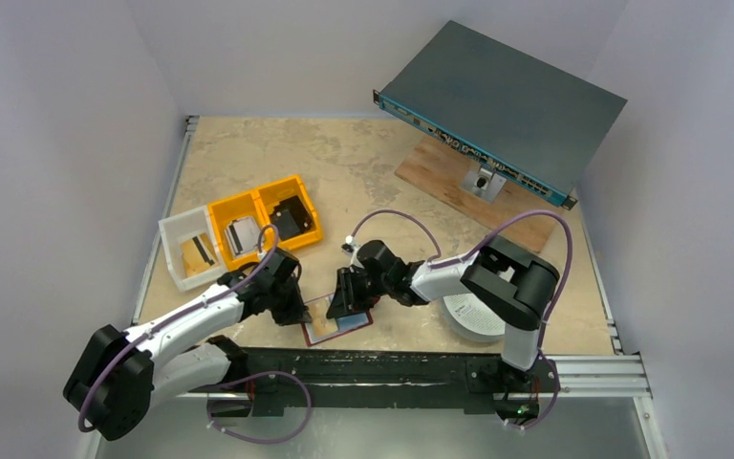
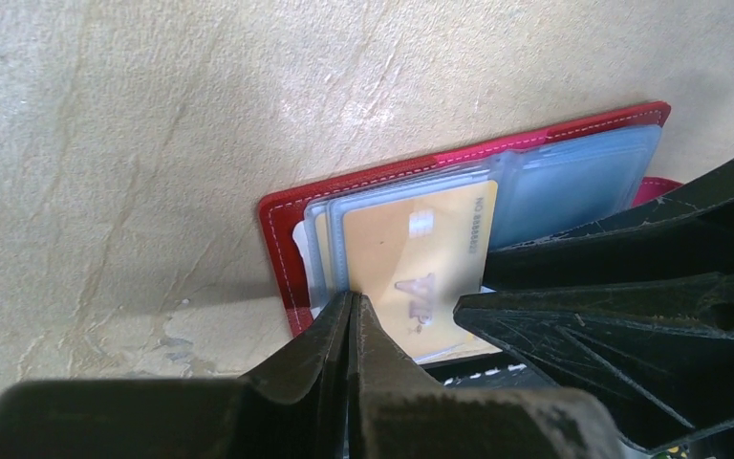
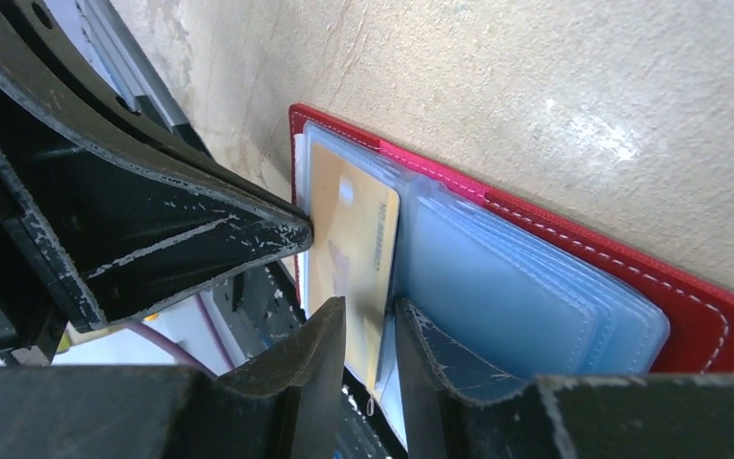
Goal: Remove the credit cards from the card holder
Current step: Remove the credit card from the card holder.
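The dark red card holder (image 1: 344,327) lies open on the table near the front rail, with its pale blue sleeves (image 3: 507,287) showing. A golden credit card (image 2: 411,258) lies in the top clear sleeve. My left gripper (image 2: 352,301) is shut, and its tips meet on that card's left edge. My right gripper (image 3: 371,320) comes down from the other side with its jaws a little apart. The golden card's edge (image 3: 358,229) shows in the gap, and one finger (image 3: 459,354) rests on the sleeves. In the top view both grippers (image 1: 298,311) (image 1: 349,304) crowd over the holder.
At the left, a white bin (image 1: 177,251) holds a yellow card with a black stripe. Beside it, yellow bins (image 1: 268,196) hold a grey metal part and a black block. A grey rack device (image 1: 502,110) stands on a wooden board at the back right. A white round object (image 1: 473,320) sits by the right arm.
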Controlling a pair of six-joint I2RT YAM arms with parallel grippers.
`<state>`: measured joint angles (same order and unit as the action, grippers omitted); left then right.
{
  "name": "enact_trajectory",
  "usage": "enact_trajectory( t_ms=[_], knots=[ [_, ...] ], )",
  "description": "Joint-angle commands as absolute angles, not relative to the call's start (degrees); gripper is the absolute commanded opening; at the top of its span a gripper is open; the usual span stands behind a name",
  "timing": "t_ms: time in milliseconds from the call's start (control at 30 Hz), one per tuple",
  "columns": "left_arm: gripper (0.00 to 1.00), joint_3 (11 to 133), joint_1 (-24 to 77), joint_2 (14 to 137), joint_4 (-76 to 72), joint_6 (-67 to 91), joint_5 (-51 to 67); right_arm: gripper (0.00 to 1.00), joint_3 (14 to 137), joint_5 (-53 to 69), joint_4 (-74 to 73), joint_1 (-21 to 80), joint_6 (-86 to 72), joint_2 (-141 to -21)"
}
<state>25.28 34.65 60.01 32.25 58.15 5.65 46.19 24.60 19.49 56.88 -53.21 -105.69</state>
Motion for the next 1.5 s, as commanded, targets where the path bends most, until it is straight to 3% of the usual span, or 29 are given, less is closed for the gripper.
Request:
enact_trajectory(
  t_ms=[0, 367, 967, 1467],
  knots=[
    [0.00, 23.7, 35.3, 62.4, 31.4, 59.6, 3.2, 0.27, 43.1, 27.9, 23.9, 56.1, -54.9, -107.1],
    [0.00, 23.2, 35.9, 62.6, 30.9, 60.4, 3.5, 0.22, 39.6, 33.4, 37.1, 54.5, -61.3, -108.5],
    [0.00, 23.2, 36.4, 62.8, 35.3, 64.2, -1.2, 0.08, 37.0, 32.0, 37.6, 52.8, -62.2, -106.7],
    [0.00, 22.9, 36.4, 63.7, 35.0, 65.8, -1.4, 0.06, 34.7, 29.9, 34.3, 50.7, -60.7, -104.4]
  ],
)
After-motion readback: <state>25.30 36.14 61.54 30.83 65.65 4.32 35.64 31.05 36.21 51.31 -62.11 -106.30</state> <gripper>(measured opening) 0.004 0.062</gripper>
